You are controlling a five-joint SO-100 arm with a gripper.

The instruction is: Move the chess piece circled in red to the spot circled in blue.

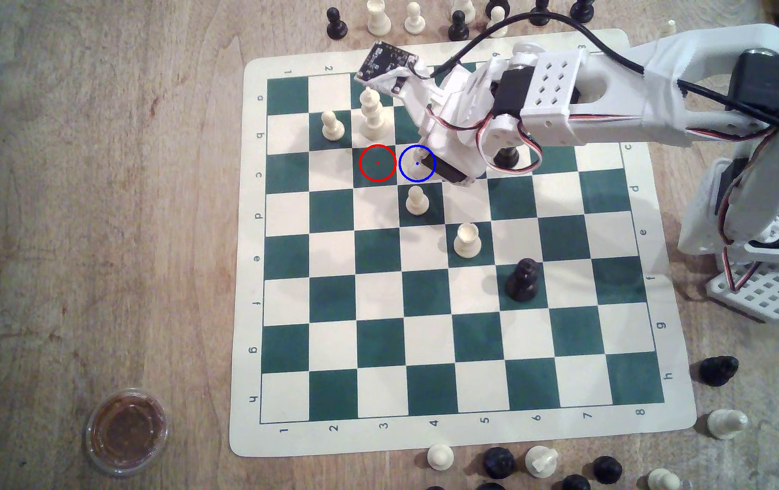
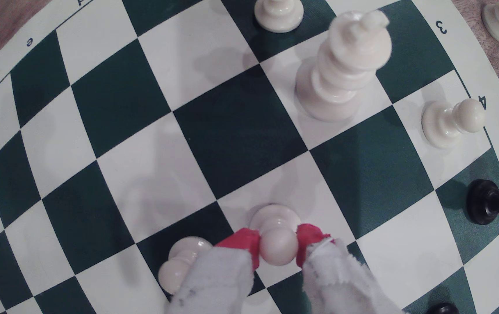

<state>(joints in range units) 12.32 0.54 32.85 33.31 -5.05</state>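
The chess piece [image 2: 278, 247], a small cream pawn, is upright between my red fingertips [image 2: 243, 243], which press on both sides of its ball head. Its base is over a cream square; I cannot tell whether it touches the board. In the exterior view my gripper [image 1: 425, 162] is over the spot [image 1: 409, 155], the cream square ringed in blue, and a bit of the chess piece [image 1: 418, 173] shows inside the ring. The red-circled dark green square [image 1: 377, 163] just to the exterior view's left is bare.
A tall cream piece [image 1: 371, 115] and a pawn [image 1: 332, 126] stand beyond the red circle. Another cream pawn [image 1: 417, 200] is one square nearer, close beside my fingers. A rook [image 1: 467, 240] and black pieces [image 1: 524, 279] stand farther off. Spare pieces ring the board [image 1: 255, 282].
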